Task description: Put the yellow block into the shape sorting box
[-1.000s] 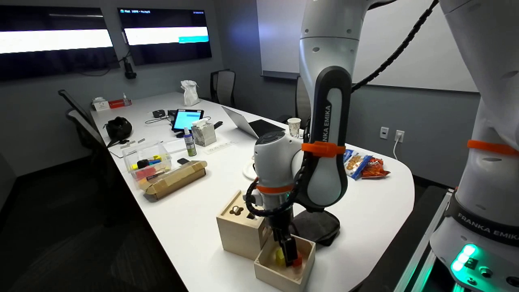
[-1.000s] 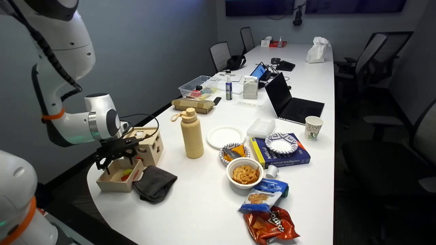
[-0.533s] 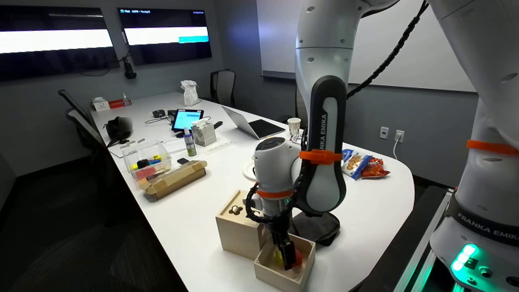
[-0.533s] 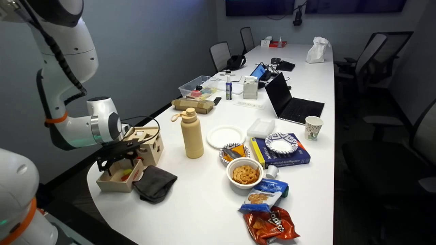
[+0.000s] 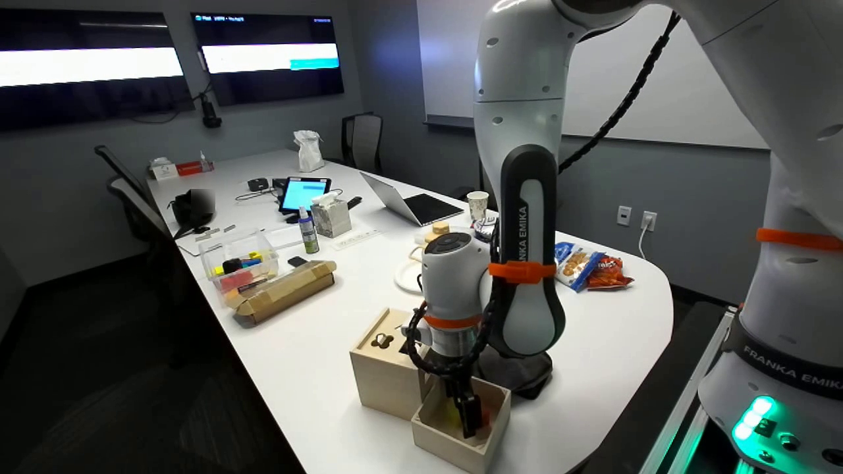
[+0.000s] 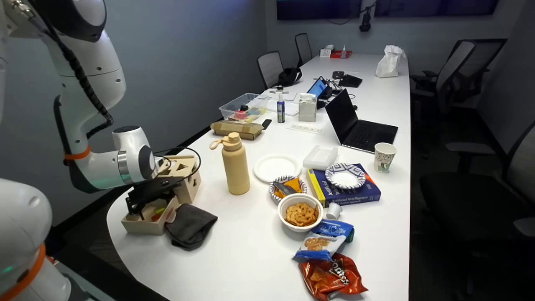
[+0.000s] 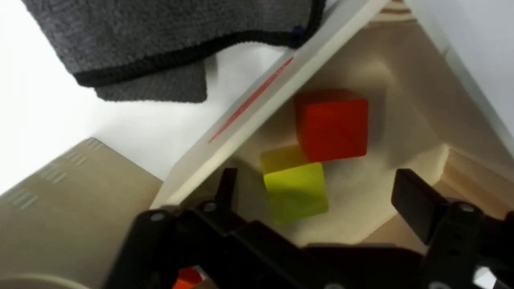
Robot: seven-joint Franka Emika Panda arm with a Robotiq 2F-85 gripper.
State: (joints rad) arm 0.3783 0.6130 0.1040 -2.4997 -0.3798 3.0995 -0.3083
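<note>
The yellow block [image 7: 296, 192] lies in a shallow open wooden tray [image 7: 225, 144], touching or very near a red block [image 7: 335, 128]. My gripper [image 7: 315, 180] is open, one finger on each side of the yellow block, with a wider gap on the right. In both exterior views the gripper [image 5: 469, 424] [image 6: 154, 205] reaches down into the tray. The yellow block shows partly behind the fingers in an exterior view [image 6: 160, 210]. The shape sorting box [image 5: 385, 375] [image 6: 187, 190] is a wooden cube with shaped holes, beside the tray and partly hidden by the arm.
A dark cloth pouch [image 6: 189, 225] lies against the tray. A tan bottle [image 6: 236, 167], a white plate [image 6: 277, 168] and snack bowls [image 6: 301, 213] stand farther along the white table. A cardboard box [image 5: 290, 289] and a clear bin [image 5: 238, 257] lie along one edge.
The arm has lowered, and the open gripper has gone deeper into the tray. In an exterior view the tray has shifted slightly toward the sorting box.
</note>
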